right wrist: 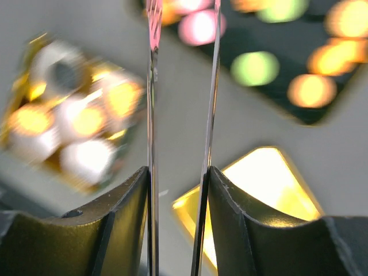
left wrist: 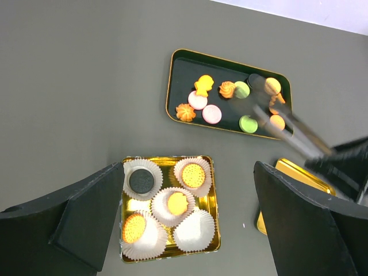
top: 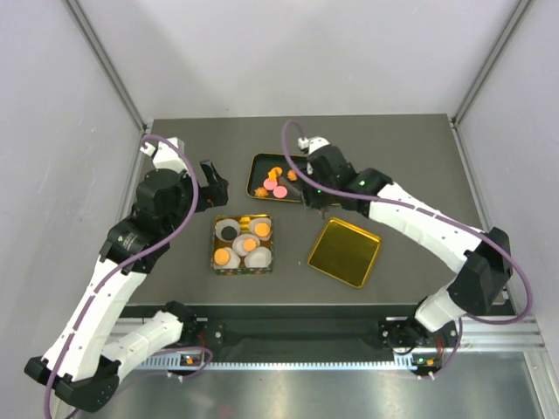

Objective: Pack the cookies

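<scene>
Several cookies (left wrist: 211, 114), orange, pink and green, lie in a black tray (left wrist: 171, 86) at the back. A gold tin (left wrist: 214, 201) holds white paper cups; one has a dark cookie (left wrist: 141, 180), three have orange ones (left wrist: 193, 175), and one cup (left wrist: 195, 230) is empty. My left gripper (left wrist: 190, 168) hangs open above the tin, holding nothing. My right gripper (right wrist: 178, 175) is shut on thin metal tongs (right wrist: 152, 115). The tongs (left wrist: 287, 123) reach over the tray's right end, their tips blurred among the cookies there. I cannot tell whether they hold one.
A gold lid (top: 343, 251) lies upturned to the right of the tin (top: 243, 244), below the right arm. The black tray (top: 255, 168) sits just behind the tin. Grey walls close the table in on three sides.
</scene>
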